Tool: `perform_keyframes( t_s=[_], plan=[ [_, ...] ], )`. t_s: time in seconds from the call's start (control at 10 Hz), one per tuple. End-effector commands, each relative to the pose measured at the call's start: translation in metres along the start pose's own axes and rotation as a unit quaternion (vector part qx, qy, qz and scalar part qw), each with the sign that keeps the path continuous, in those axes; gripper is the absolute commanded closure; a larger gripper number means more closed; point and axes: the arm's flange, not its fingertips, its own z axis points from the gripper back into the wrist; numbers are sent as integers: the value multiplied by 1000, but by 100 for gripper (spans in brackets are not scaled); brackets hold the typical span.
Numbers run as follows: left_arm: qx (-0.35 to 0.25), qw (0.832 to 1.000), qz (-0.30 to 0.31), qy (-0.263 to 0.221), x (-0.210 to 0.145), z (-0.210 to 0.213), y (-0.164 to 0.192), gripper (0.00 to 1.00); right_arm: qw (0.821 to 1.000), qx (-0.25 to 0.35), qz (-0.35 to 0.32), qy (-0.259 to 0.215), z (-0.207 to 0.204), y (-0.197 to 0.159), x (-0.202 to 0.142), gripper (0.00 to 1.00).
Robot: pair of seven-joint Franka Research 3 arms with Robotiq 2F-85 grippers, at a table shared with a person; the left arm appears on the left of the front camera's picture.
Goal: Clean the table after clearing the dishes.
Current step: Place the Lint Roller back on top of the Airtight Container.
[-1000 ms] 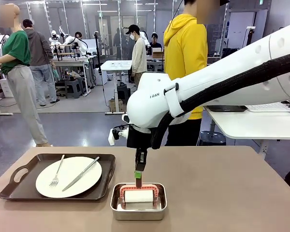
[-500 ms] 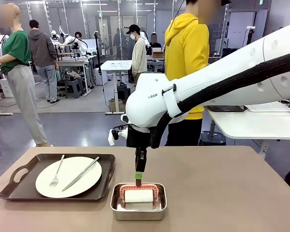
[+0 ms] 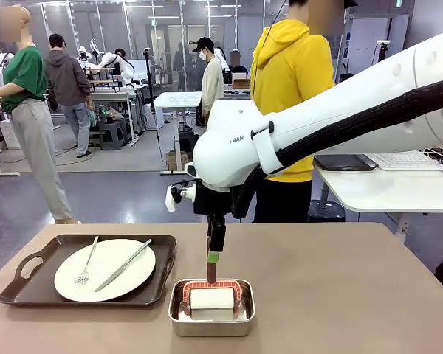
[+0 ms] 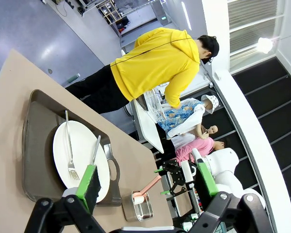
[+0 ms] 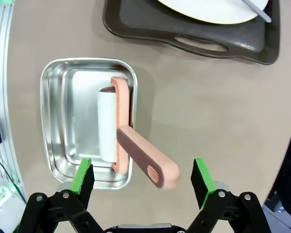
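moved: right fingers (image 3: 213,249) are now sitting a bit higher above the steel pan (image 3: 210,327), having let go of the roller handle (image 5: 146,162); right arm (image 3: 340,125) is riding slightly higher too; tray and plate aren't moving.
right fingers: standing wide apart, straddling the pink handle without touching it (wrist view is showing a clear gap on both sides).
left fingers (image 4: 90,180): standing apart as well, gripping nothing, hanging high off the tray end of the desk (image 3: 340,295).
lint roller (image 3: 212,299): lying in the pan, white roll down, handle sticking up toward the right fingers.
dishes: one white plate (image 3: 112,254) with fork (image 3: 87,267) and knife (image 3: 124,265) is sitting on the dark tray (image 3: 15,296), on the desk just beside the pan, on its left.
step: looking like the roller is being left in the pan while the dish tray is waiting to be cleared.
next: probably calling for a grip on a tray handle, keeping the tray level so the cutlery isn't sliding; if rolling comes first, closing squarely on the pink handle.
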Motion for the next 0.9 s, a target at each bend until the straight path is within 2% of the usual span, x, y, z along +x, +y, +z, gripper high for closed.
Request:
perform_keyframes(
  t_s=[0.0, 0.1, 0.3, 0.4, 0.5, 0.8],
  plan=[
    [-9, 1000, -3, -5, 1, 2, -3, 0, 999, -41, -5, 16, 6, 10, -5, 0],
    [-9, 1000, -3, -5, 1, 2, -3, 0, 998, -54, -10, 4, 9, 13, -8, 0],
    [-9, 1000, -3, -5, 1, 2, -3, 0, 999, -43, -3, -9, 12, 20, -14, 0],
    [-9, 1000, -3, -5, 1, 2, -3, 0, 999, -32, -22, -6, 11, 18, -20, 0],
    [-9, 1000, -3, -5, 1, 2, -3, 0, 999, -38, 5, 1, 16, 6, -5, 0],
    [-9, 1000, -3, -5, 1, 2, -3, 0, 999, -38, 5, 1, 16, 6, -5, 0]
  ],
)
